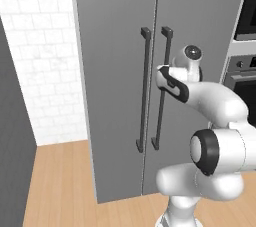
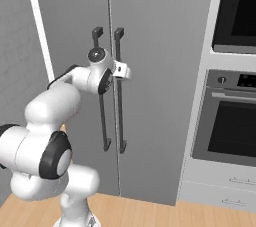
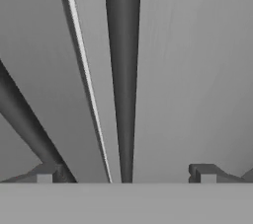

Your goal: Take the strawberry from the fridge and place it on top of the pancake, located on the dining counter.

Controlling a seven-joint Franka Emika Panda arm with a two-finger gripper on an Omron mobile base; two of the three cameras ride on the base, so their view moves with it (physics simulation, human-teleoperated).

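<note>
Two dark bar handles stand side by side on the closed fridge in the left base view, and the gripper sits against the right-hand handle, about a third of the way down it. The left-hand handle is just beside the gripper, on its left. Both doors are shut. Whether the jaws are apart cannot be read from this side.

Right base view: the gripper is at the right-hand handle, high on the bar, with the other handle just behind the wrist. A built-in oven stands well off to the gripper's right.

Hand view: the finger tips stand wide apart at either side of the bottom edge, fully spread, gripping nothing. The right-hand handle runs straight up between them, untouched by either tip. The door seam and the second handle lie to its left.
</note>
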